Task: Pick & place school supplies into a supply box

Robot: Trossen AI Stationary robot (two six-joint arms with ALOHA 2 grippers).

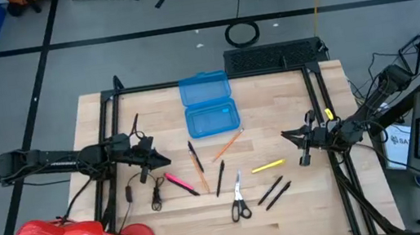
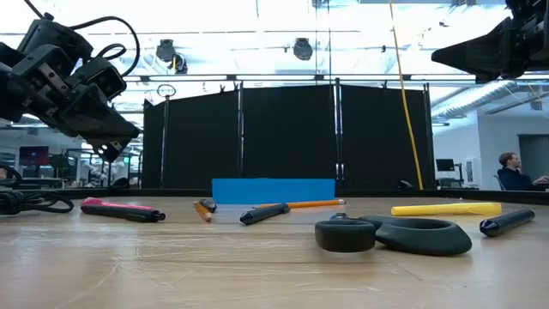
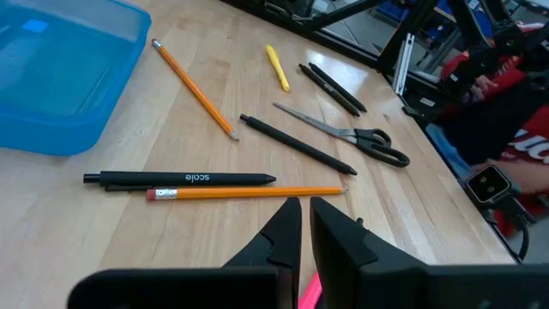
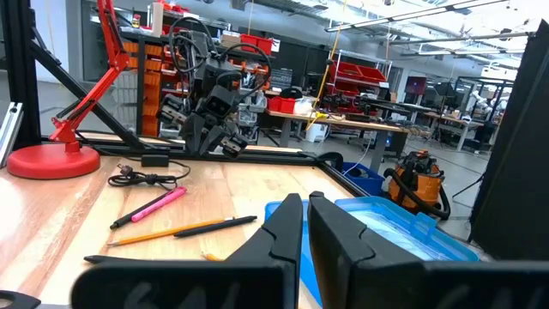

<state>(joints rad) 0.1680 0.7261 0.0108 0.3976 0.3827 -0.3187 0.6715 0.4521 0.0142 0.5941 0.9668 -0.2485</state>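
Above the table, the left gripper [image 1: 164, 159] and right gripper [image 1: 286, 134] hang with fingers pressed nearly together, holding nothing. Between them lie the school supplies [image 1: 239, 198], with the open supply box [image 1: 209, 103] beyond.

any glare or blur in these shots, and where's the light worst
Low view: bright ceiling lights wash out the background, leaving the left gripper a dark silhouette, and the scissors up close look soft. High view: even light, faint shadows. Wrist views: the blue supply box shows mild sheen.
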